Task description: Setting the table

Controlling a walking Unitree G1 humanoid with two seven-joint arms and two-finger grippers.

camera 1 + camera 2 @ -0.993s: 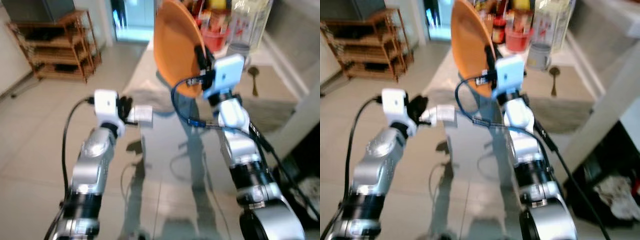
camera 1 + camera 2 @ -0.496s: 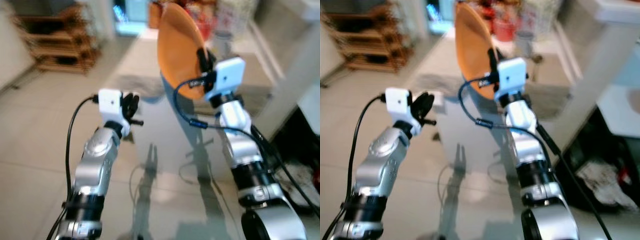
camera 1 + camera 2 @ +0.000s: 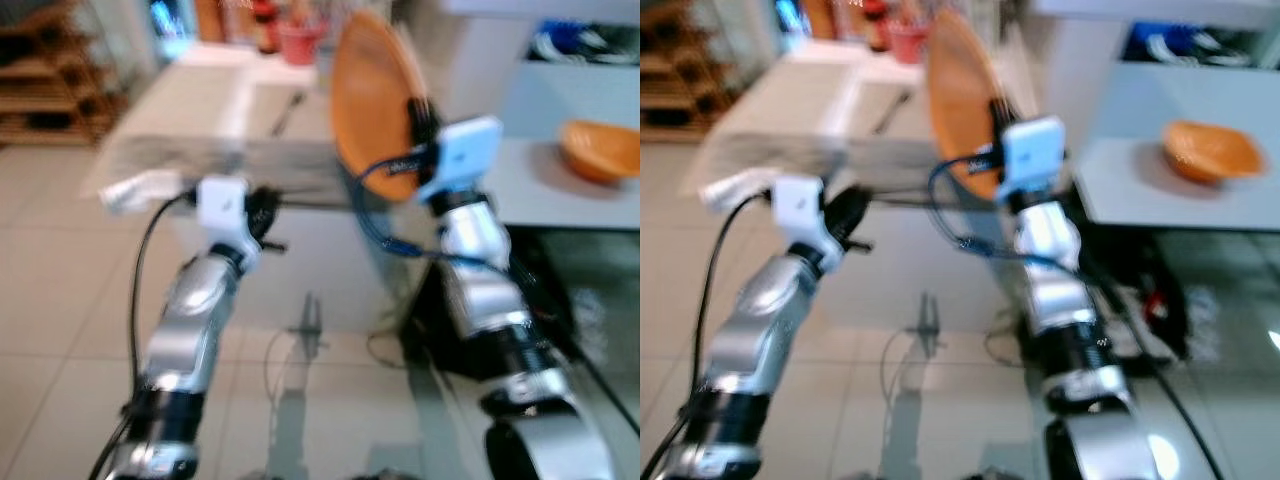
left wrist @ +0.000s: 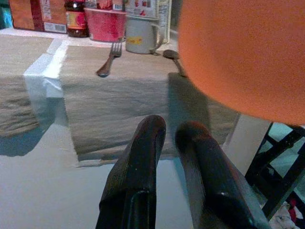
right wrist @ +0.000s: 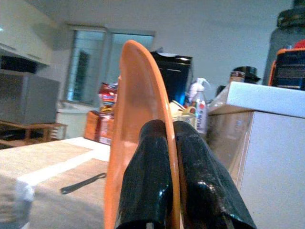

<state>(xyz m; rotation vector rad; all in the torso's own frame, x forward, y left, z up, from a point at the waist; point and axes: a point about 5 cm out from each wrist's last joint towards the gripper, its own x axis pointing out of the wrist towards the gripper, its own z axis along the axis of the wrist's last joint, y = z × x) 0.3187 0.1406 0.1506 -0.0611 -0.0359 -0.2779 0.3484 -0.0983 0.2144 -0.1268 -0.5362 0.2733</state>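
Right pincer [image 5: 164, 143] clamps the rim of an upright orange plate [image 3: 372, 105] above the worktop [image 4: 109, 90]; left pincer [image 4: 167, 133] hangs nearly closed, holding nothing.

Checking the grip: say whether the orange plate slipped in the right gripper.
No. The orange plate stands upright against the white wrist camera as before, right gripper clamped on it.

plate [image 5: 136, 119]: smooth orange (plastic-looking) | fork [image 4: 108, 63]: metal | table runner [image 4: 119, 90]: coarse cloth
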